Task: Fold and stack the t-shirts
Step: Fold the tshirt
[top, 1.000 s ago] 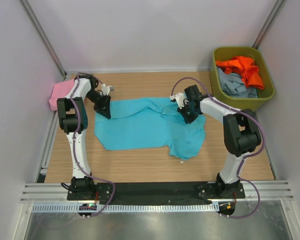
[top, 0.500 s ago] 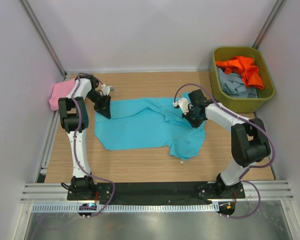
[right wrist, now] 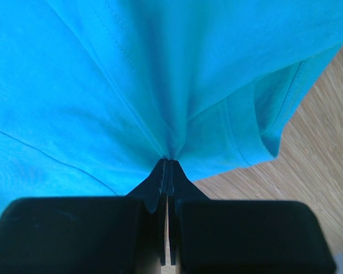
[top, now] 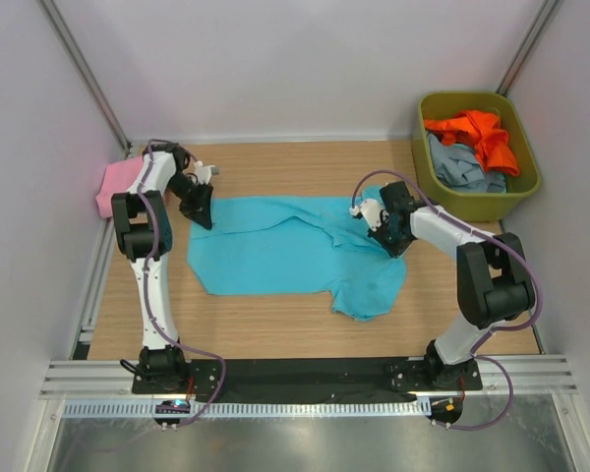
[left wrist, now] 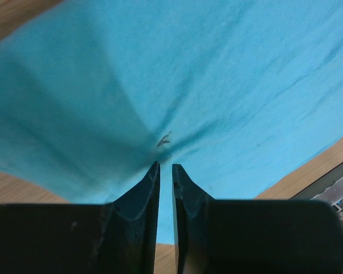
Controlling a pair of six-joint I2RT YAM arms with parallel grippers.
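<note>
Top external: high behind the arm bases, angled down, whole counter (top: 275, 329) framed. Wrist views sight along left end effector (left wrist: 166, 171) and right end effector (right wrist: 167, 165), very close onto the turquoise t-shirt (top: 275, 246), shared with overhead. Left view is soft, probably the shirt's far-left corner.

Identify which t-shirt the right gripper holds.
The turquoise one, spread mid-table; the pink lies far left, orange and grey-blue sit in the bin.

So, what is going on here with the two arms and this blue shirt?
The right arm holds the turquoise t-shirt, spread on the table. The left claw is at its far left corner; the right claw pinches bunched cloth on its right side. It is not folded yet. A pink t-shirt lies at the far left, and an orange t-shirt and a grey-blue t-shirt sit in the green bin.
</note>
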